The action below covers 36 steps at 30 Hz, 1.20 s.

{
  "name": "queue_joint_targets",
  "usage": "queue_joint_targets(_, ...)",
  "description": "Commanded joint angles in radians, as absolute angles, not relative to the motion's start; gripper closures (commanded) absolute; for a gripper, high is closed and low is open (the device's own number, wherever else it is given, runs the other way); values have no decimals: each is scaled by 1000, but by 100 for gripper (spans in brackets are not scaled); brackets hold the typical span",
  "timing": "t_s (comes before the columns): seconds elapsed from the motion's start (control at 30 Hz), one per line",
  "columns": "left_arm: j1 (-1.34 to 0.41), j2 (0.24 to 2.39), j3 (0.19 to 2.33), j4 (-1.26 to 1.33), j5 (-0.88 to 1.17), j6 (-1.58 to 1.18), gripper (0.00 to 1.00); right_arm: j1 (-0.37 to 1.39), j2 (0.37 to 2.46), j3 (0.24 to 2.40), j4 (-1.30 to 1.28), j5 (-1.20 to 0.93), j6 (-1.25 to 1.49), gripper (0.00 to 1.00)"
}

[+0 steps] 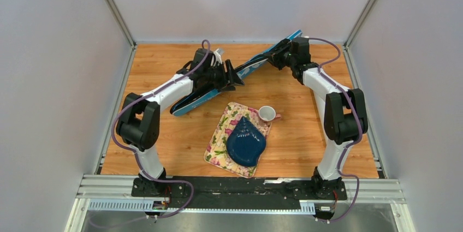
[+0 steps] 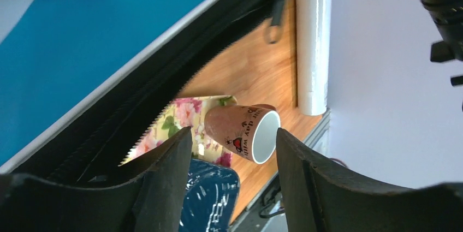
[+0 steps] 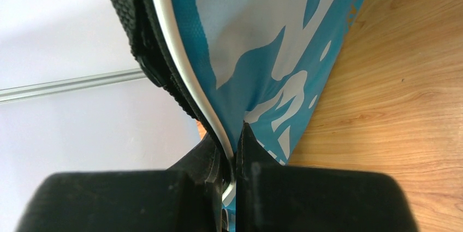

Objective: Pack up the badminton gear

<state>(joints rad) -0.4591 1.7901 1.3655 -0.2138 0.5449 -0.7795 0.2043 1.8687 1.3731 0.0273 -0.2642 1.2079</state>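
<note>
Far left of the counter (image 1: 164, 150), the left arm reaches in over the middle of the racket bag (image 1: 188, 102). That's a long, slim blue sleeve lying on a diagonal from near-left to far-right. The left claw (image 2: 233, 134) is spread wide with nothing between its fingers. Through the gap you only see the things further off.

Beside it, the bag's zip (image 2: 180, 79) shows a bare row of black teeth, so this stretch looks unzipped. The metal ring pull (image 2: 271, 30) dangles at the end. Just beyond lies the white tube (image 2: 312, 41), a smooth, glossy cylinder, and it looks to be outside the bag. No rackets or shuttlecocks are in sight, and I can't tell whether they're inside.

In the near middle, out of play, sit a floral cloth (image 1: 218, 147), a dark blue teardrop plate (image 1: 245, 142) and a little cup (image 1: 266, 113).

On the right, the right claw (image 3: 236, 144) is pinched tight on the bag's far end. Its fingers are clamped on the white piped edge, and the woven blue fabric puckers at the bite.

My read is that one arm is anchoring the bag while the other gets ready to load or close it. Next, the left claw needs to close on the tube or that small ring pull. Either one takes a careful, square approach, because the tube is slick and round and the pull is tiny.
</note>
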Motion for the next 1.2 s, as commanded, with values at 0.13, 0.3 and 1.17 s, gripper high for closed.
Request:
queue_joint_targets(0.13,-460,1759,1289,80,466,-1054,38,206,1816,1371,120,-302,1249,100)
queue_joint_targets(0.3,-462,1787,1288,138,426,-1114,39,209,1816,1371,123,-305,1252,100)
queue_joint_targets(1.17,-465,1885,1333,236,304,-1249,63,210,1805,1367,135,-318,1238,100)
